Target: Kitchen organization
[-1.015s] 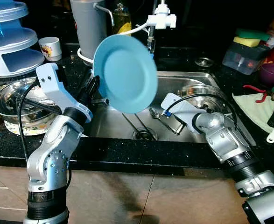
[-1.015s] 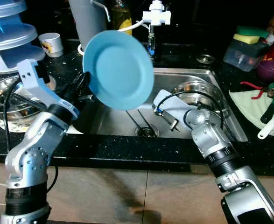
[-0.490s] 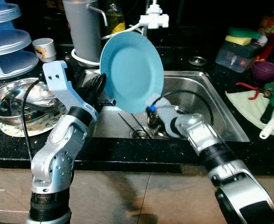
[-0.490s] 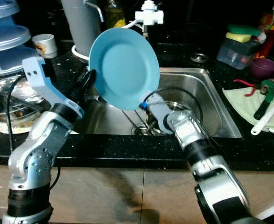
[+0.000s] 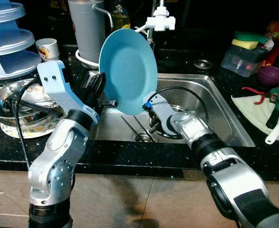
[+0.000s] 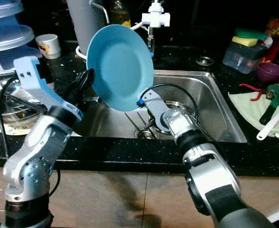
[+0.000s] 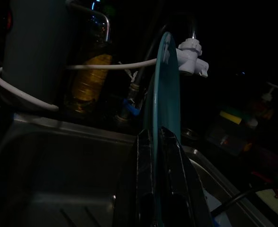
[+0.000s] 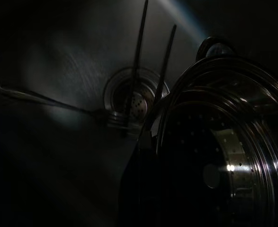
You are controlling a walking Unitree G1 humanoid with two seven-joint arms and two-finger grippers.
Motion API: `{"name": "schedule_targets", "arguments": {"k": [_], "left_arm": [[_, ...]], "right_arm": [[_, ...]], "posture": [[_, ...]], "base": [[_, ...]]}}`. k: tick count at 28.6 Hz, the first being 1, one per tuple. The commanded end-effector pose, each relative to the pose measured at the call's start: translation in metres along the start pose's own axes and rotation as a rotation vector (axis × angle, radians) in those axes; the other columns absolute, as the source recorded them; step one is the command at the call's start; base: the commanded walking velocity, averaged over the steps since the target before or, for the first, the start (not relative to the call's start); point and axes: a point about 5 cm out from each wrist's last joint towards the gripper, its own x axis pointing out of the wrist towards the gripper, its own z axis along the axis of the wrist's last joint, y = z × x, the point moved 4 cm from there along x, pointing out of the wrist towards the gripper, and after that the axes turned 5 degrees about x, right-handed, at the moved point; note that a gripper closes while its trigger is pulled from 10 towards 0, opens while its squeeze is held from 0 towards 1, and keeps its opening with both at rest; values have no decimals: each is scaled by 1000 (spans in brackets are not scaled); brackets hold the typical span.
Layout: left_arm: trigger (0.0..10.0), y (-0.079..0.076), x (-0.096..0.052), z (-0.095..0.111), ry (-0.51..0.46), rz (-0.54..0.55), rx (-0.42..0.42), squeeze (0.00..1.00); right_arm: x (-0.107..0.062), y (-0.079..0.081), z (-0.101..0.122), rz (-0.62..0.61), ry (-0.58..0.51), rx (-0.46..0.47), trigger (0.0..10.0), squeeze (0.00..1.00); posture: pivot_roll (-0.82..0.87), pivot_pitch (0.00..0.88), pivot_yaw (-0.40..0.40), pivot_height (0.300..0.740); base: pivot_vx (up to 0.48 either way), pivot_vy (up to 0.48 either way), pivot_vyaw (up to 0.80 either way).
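A round blue plate stands almost upright above the left half of the steel sink. My left gripper is shut on its lower left rim; in the left wrist view the plate is edge-on between the two black fingers. My right arm reaches under the plate into the sink, with its gripper low near the drain. In the right wrist view that gripper sits against the rim of a perforated steel bowl. Long utensils lie over the drain.
On the left counter stand a steel bowl with utensils, a blue tiered rack, a cup and a grey jug. The tap hangs behind the plate. At right are a sponge box, a purple bowl and tools on a cloth.
My right arm has swung left across the sink and now reaches under the plate toward the drain. The left gripper has turned the plate more upright.
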Motion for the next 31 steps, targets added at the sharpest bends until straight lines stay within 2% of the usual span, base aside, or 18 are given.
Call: {"name": "schedule_targets", "arguments": {"k": [1, 2, 6, 7, 19, 26, 30, 31], "left_arm": [[10000, -8, -1, 6, -21, -20, -9, 0], [10000, -7, -3, 9, -28, -12, -9, 0], [10000, -8, -5, 11, -32, -7, -8, 0], [10000, -10, -9, 15, -40, 1, -10, 0], [10000, -19, -14, 17, -39, 11, -28, 0], [10000, -23, -19, 17, -30, 19, -39, 0], [10000, -26, -20, 19, -26, 13, -45, 0], [10000, -26, -20, 19, -25, 12, -46, 0]], "right_arm": [[0, 0, 9, -15, -16, -31, 10000, 0], [3, 4, 10, -12, -16, -31, 10000, 0], [4, 7, 11, -5, -14, -27, 10000, 0], [8, 10, 6, -5, 8, -20, 10000, 0], [11, 12, -8, -3, 83, 19, 10000, 0], [12, 7, -19, -41, 119, 47, 10000, 0], [13, 9, -26, -44, 137, 105, 10000, 0], [13, 8, -26, -47, 132, 120, 10000, 216]], "posture": [[96, 25, -82, 740], [105, 52, -94, 740], [107, 57, -96, 740], [107, 79, -101, 740], [97, 125, -122, 740], [99, 143, -127, 740], [103, 151, -124, 740], [104, 152, -123, 740]], "base": [[0, 0, 0], [0, 0, 0], [0, 0, 0], [0, 0, 0], [0, 0, 0], [0, 0, 0], [0, 0, 0], [0, 0, 0]]}}
